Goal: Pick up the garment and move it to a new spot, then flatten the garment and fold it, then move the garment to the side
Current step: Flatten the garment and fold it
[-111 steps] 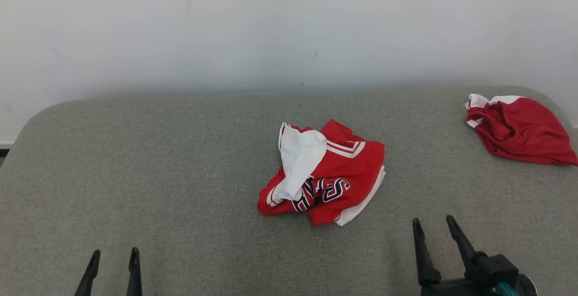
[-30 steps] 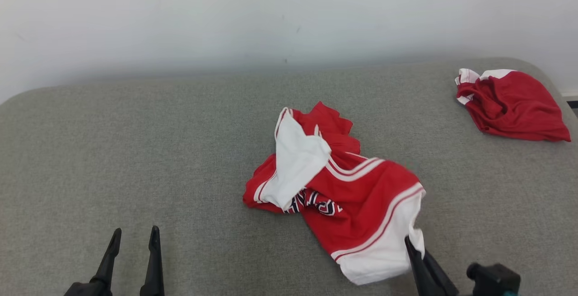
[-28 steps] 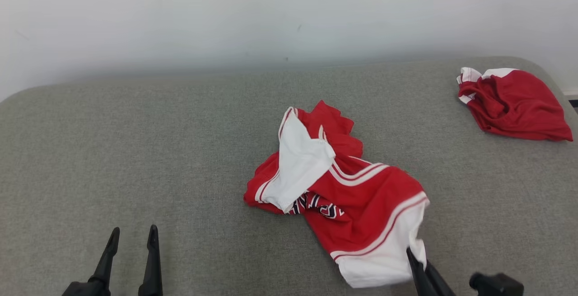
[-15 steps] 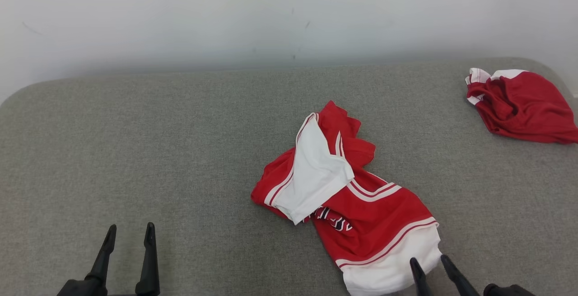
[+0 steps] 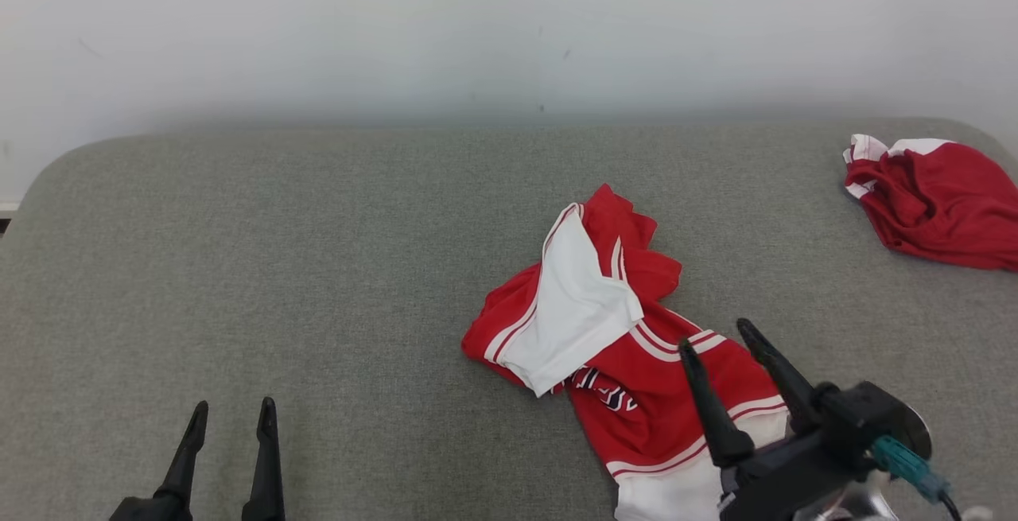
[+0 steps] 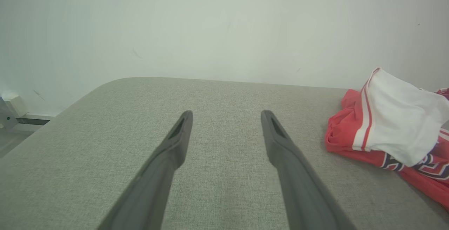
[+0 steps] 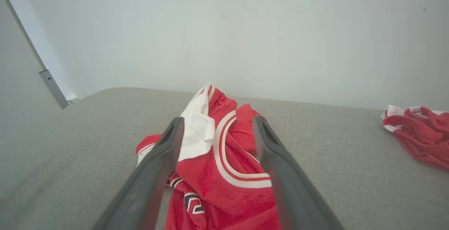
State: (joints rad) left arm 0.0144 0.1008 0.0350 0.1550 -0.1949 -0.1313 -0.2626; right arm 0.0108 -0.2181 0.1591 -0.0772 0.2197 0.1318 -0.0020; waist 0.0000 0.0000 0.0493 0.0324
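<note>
right gripper released and lifted, jaws apart, garment crumpled beneath

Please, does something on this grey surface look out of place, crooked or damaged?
The red-and-white garment lies crumpled and twisted, with a white panel folded over it that hides part of its lettering. A second red garment sits bunched near the far right edge of the grey surface. Nothing looks torn or spilled.
</note>
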